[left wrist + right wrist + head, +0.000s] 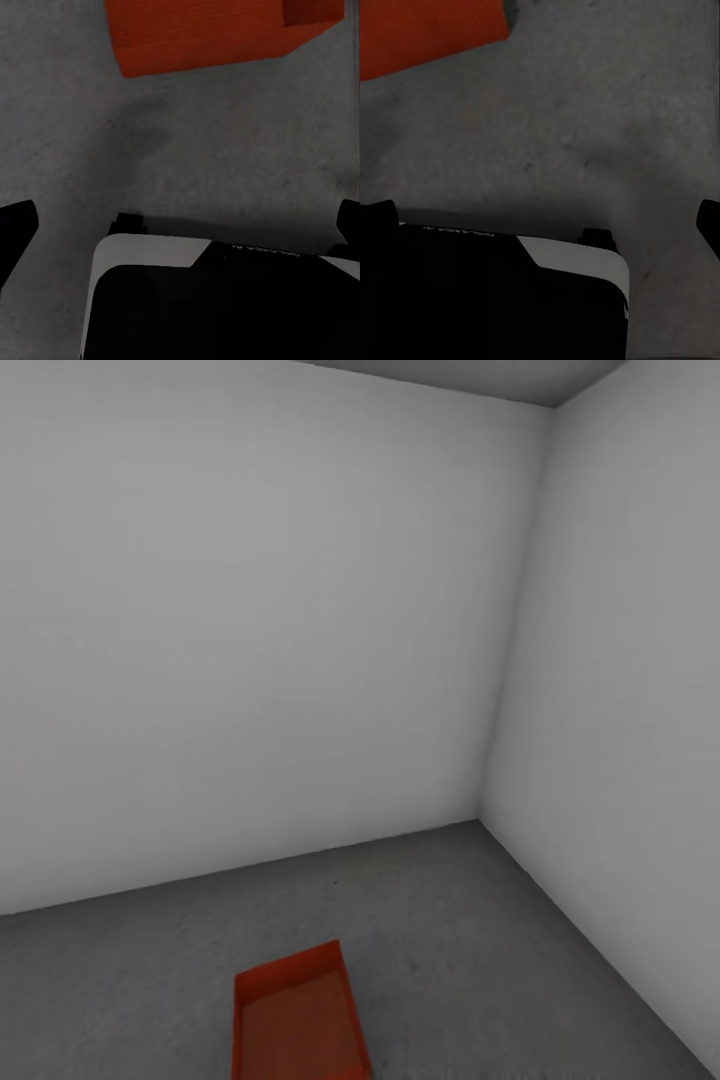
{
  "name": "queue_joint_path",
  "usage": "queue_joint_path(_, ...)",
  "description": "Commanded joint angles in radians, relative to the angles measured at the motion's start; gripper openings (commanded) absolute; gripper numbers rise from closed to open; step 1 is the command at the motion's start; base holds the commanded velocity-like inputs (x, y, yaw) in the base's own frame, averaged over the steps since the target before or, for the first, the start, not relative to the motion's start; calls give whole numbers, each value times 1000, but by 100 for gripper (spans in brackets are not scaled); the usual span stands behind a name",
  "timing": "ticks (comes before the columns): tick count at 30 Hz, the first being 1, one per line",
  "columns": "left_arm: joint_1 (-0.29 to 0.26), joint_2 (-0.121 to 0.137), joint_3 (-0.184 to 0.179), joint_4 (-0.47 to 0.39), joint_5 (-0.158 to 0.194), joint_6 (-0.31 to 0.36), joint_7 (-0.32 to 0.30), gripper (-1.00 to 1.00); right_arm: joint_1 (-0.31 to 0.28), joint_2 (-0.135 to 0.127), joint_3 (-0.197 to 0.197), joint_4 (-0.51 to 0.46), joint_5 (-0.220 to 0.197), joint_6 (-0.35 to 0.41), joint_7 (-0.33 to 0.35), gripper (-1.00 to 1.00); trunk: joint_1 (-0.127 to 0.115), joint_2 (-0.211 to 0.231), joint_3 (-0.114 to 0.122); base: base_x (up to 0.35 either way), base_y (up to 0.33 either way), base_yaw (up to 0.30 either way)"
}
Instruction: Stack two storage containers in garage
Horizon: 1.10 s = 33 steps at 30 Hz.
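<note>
An orange-red storage container point(297, 1015) sits open side up on the dark grey concrete floor point(480, 940) of the garage, near the bottom middle of the head view. I cannot tell whether it is one bin or two nested. Its ribbed wall point(202, 34) appears in the left wrist view, and a corner of it point(420, 30) in the right wrist view. My left gripper point(180, 221) hangs open over bare floor, its black fingertips point(16, 225) far apart and holding nothing. My right gripper point(544, 217) is likewise open and empty, clear of the bin.
Two plain grey-white walls point(250, 640) meet in a corner point(500, 760) ahead and to the right. My own black and white base point(150, 251) lies below both wrist cameras point(570, 259). Concrete floor surrounds the bin on the sides in view.
</note>
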Motion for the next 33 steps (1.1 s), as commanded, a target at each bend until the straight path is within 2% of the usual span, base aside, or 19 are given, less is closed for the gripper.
queue_joint_path(1,-1,0,0,0,9,0,-5,100,-1,1,7,3,-11,-4,6,100,0,-2,-2,0,0,-255)
queue_joint_path(24,-1,1,0,0,9,0,-5,100,-1,-3,7,4,-10,-3,6,100,0,-2,-2,0,0,-252)
queue_joint_path(28,-1,0,0,0,9,0,-5,100,-1,-9,7,3,-7,-6,6,100,0,-2,-2,0,0,-94)
queue_joint_path(33,-1,0,0,0,9,0,-5,100,-1,-3,8,3,-7,-4,6,100,0,-2,-2,0,0,-20)
